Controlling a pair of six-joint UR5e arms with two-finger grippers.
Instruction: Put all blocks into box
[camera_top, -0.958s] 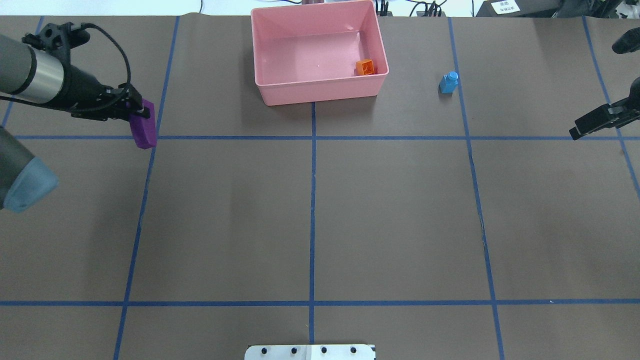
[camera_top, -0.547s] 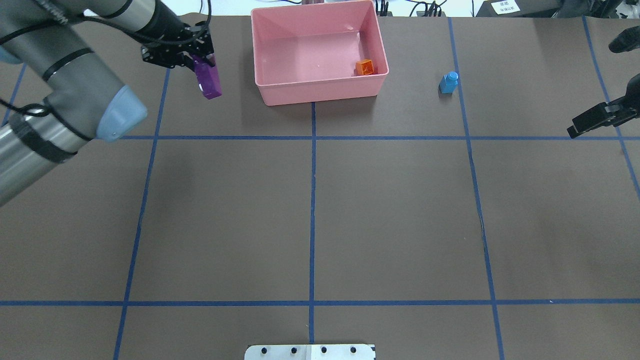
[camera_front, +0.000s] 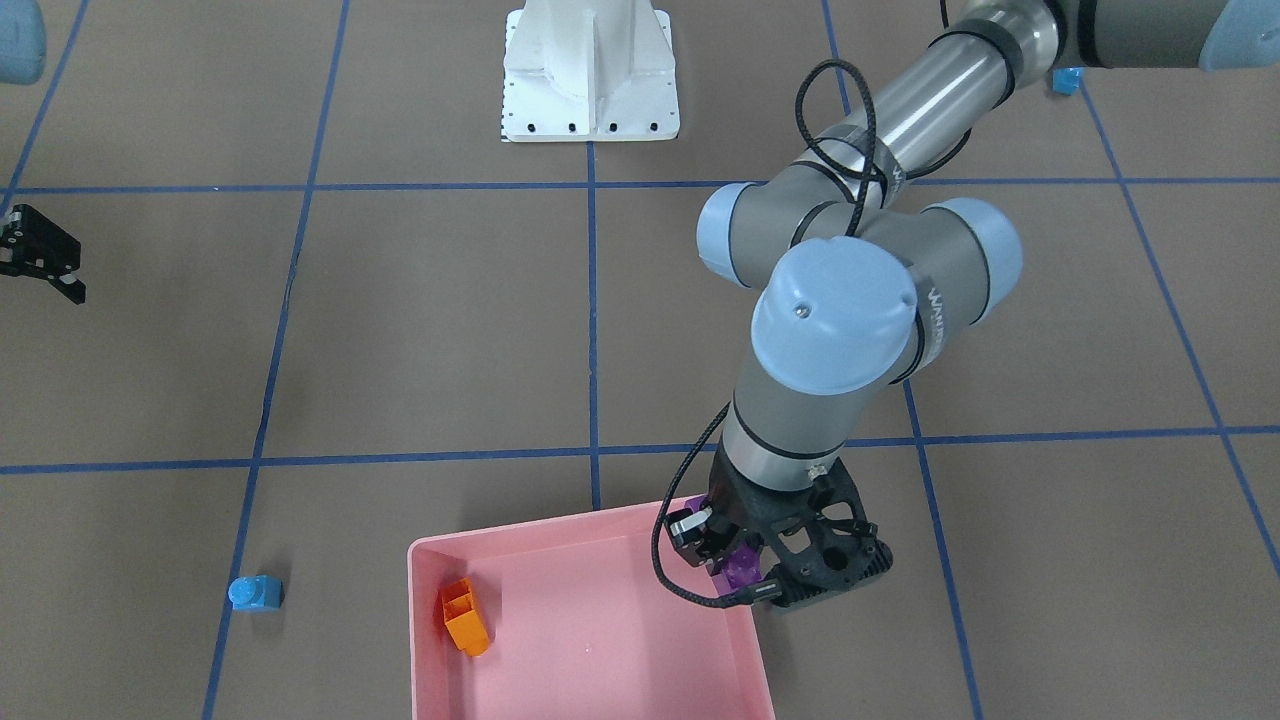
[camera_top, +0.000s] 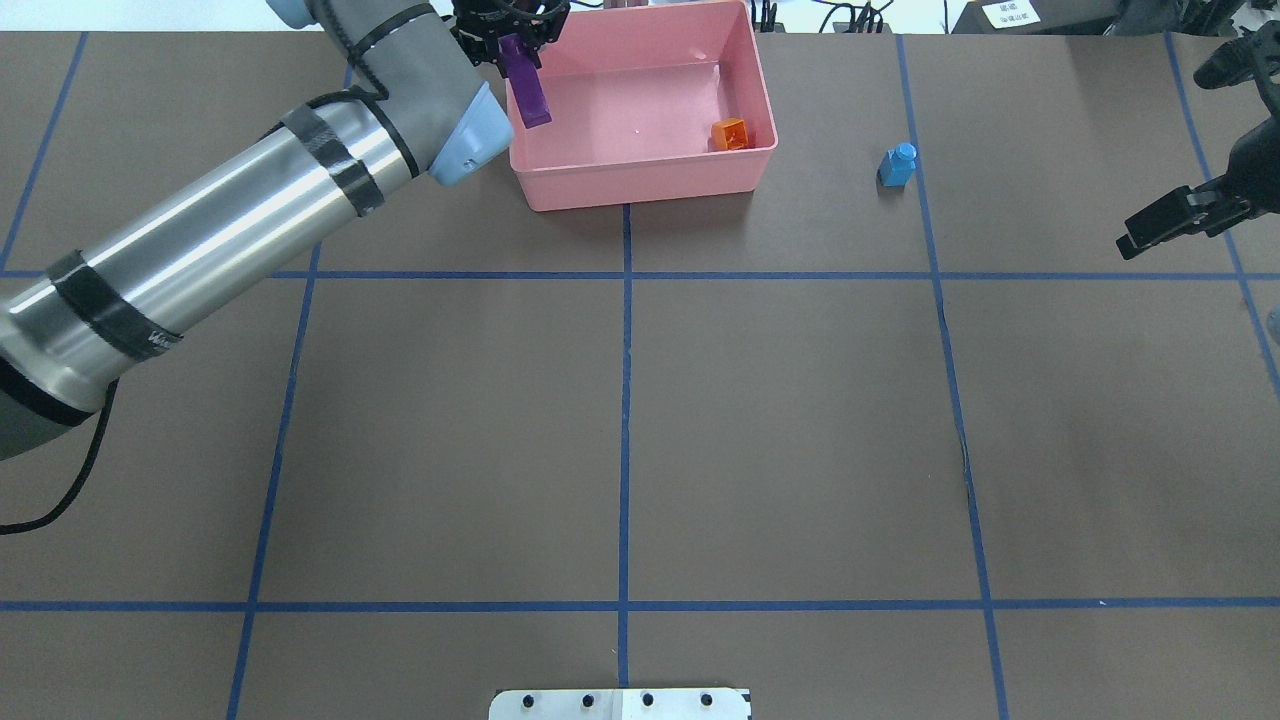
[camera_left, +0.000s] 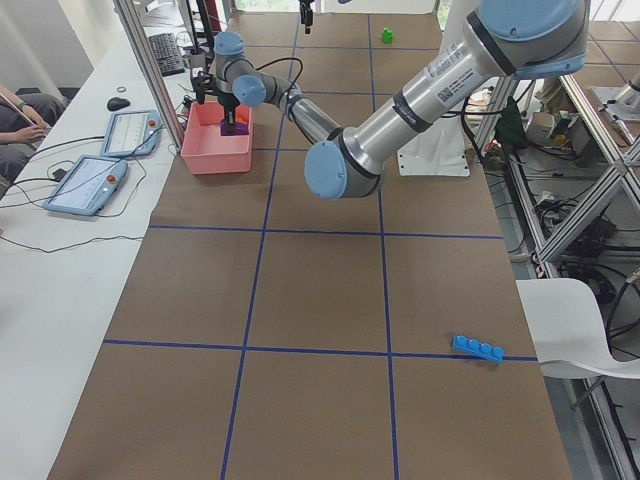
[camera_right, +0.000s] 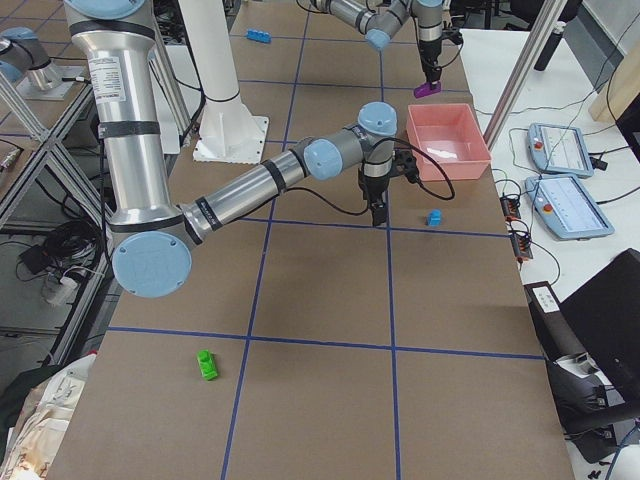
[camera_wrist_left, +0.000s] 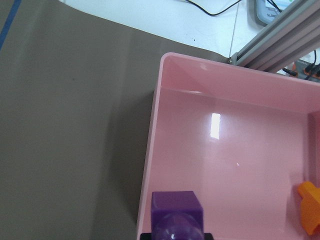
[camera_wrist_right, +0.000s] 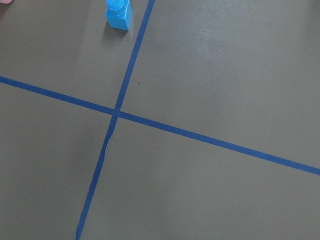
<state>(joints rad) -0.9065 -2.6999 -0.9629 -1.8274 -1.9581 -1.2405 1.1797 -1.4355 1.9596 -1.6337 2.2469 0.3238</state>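
My left gripper (camera_top: 512, 40) is shut on the purple block (camera_top: 527, 85), which hangs over the near left corner of the pink box (camera_top: 640, 186). The left wrist view shows that block (camera_wrist_left: 176, 215) just inside the box wall (camera_wrist_left: 150, 165). An orange block (camera_top: 730, 134) lies in the box's right corner. To the right of the box a small blue block (camera_top: 898, 165) stands on the table. My right gripper (camera_top: 1135, 240) hovers open and empty, far right of it. The long blue block (camera_left: 477, 348) and the green block (camera_right: 207, 365) lie far off on the table.
Blue tape lines grid the brown table. The white robot base (camera_front: 590, 75) stands at the near middle edge. In the exterior left view, tablets (camera_left: 88, 185) and a person's arm (camera_left: 20, 105) are on the bench left of the box.
My left arm has swung right and away, carrying the purple block from the table's left side to over the box's left corner. The right gripper has shifted slightly left.
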